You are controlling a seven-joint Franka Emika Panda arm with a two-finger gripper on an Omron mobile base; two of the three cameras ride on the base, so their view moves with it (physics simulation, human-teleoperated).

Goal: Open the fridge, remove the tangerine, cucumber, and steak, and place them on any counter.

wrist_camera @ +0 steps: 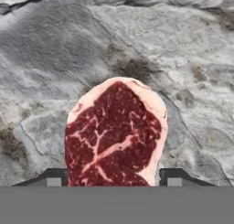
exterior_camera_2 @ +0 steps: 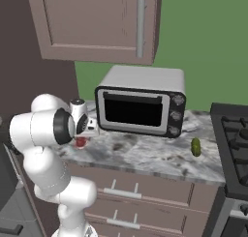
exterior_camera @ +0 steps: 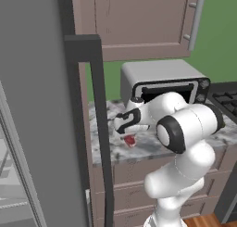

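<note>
The steak (wrist_camera: 114,136), red with white marbling, lies face-up to the hand view between the two finger tips, which touch its sides. My gripper (exterior_camera: 127,132) (exterior_camera_2: 83,134) (wrist_camera: 114,179) is shut on the steak (exterior_camera: 130,141) (exterior_camera_2: 81,142), low over the left end of the marbled counter (exterior_camera: 152,146) (exterior_camera_2: 145,156). The dark green cucumber (exterior_camera_2: 195,146) lies on the counter to the right, near the stove. The grey fridge (exterior_camera: 37,129) stands at the left with its door swung open. The tangerine is out of view.
A silver toaster oven (exterior_camera: 162,75) (exterior_camera_2: 140,105) stands at the back of the counter right behind the arm. The black stovetop (exterior_camera_2: 237,139) borders the counter on the right. Taupe wall cabinets (exterior_camera_2: 92,23) hang overhead. The fridge door's dark edge (exterior_camera: 99,129) stands beside the counter's left end.
</note>
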